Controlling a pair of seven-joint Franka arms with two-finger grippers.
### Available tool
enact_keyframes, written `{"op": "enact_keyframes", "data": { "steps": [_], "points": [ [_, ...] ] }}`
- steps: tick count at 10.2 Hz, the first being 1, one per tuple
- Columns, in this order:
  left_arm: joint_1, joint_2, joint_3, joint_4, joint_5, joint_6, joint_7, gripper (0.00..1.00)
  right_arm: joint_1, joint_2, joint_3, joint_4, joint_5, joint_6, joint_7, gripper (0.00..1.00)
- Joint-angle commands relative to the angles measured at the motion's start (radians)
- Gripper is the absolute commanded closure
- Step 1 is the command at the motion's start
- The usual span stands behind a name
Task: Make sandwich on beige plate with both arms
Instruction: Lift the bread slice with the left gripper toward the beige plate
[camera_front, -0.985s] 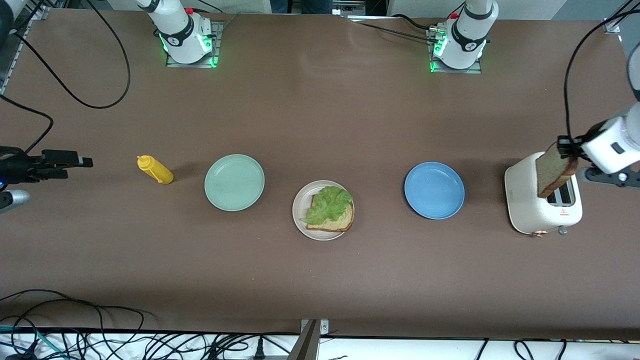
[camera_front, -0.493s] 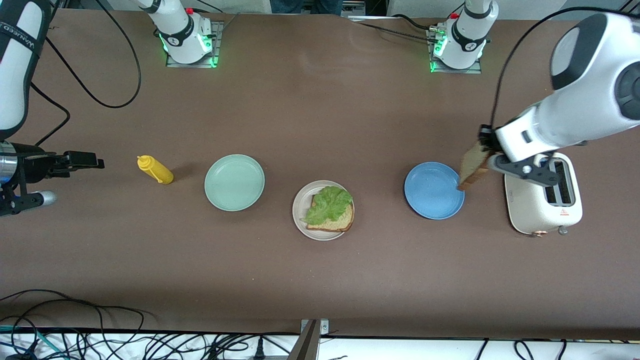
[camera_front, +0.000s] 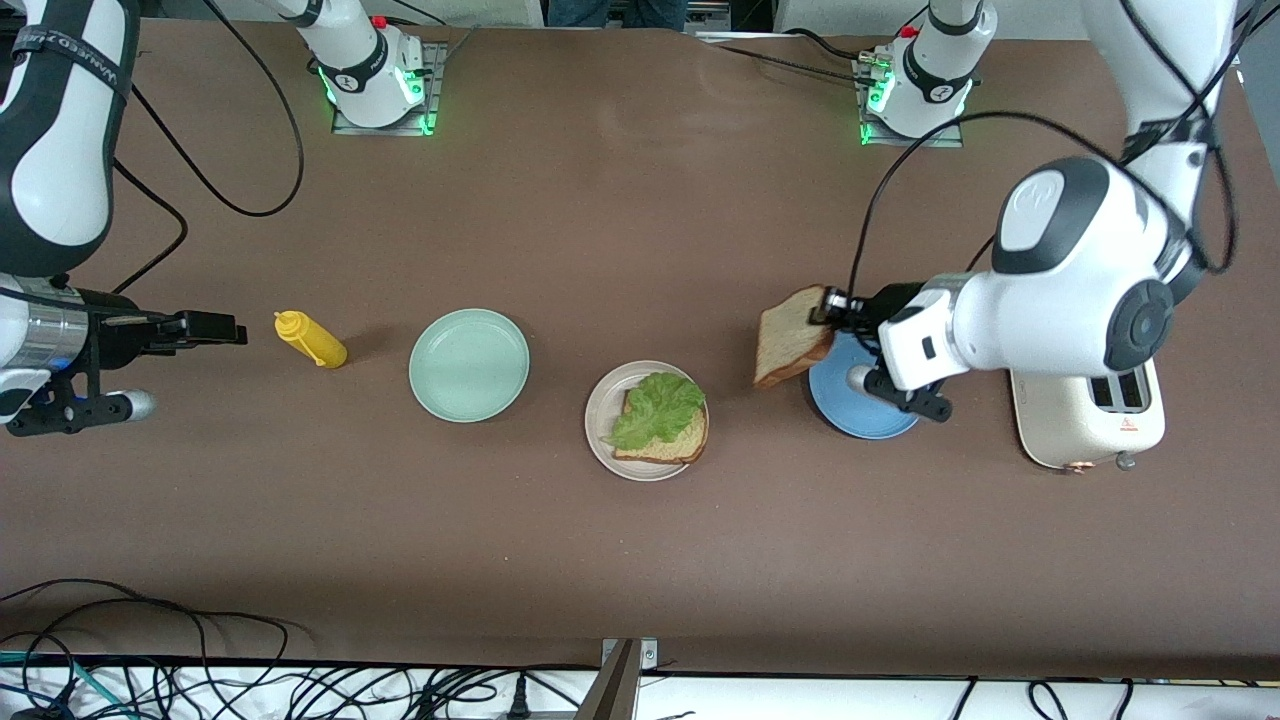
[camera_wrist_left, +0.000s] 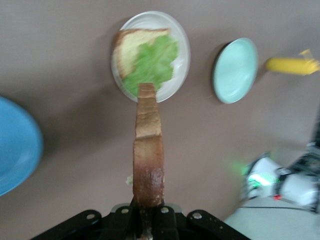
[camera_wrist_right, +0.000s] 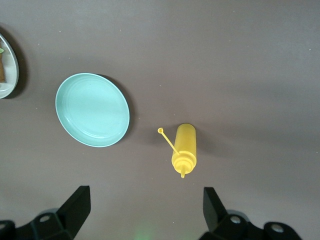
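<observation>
Bread slice, pinched in left fingers, has travelled from toaster toward beige plate; right fingers spread, waiting.

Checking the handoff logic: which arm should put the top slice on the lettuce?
Left. The left gripper is shut on the bread slice, over the blue plate's edge, beside the beige plate. The right gripper is open, empty, near the yellow bottle.

Beige plate w/ bread slice + lettuce; 2nd slice airborne.
</observation>
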Motion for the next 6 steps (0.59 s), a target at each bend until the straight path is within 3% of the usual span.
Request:
{"op": "enact_keyframes", "data": {
  "steps": [1,3,5,6],
  "points": [
    [-0.017,0.15,0.001,0.059,-0.237,0.112,0.005,1.0,-0.116,-0.068,0.227,-0.007,-0.159,0.039,0.062,0.0],
    [-0.055,0.25,0.001,0.059,-0.365,0.24,0.069,1.0,-0.192,-0.091,0.358,-0.043,-0.229,0.12,0.125,0.0],
    [-0.087,0.318,0.006,0.058,-0.546,0.252,0.131,1.0,-0.281,-0.157,0.468,-0.143,-0.258,0.189,0.141,0.0],
    [-0.087,0.351,0.007,0.064,-0.564,0.263,0.187,1.0,-0.304,-0.17,0.505,-0.171,-0.289,0.207,0.156,0.0]
  ]
}}
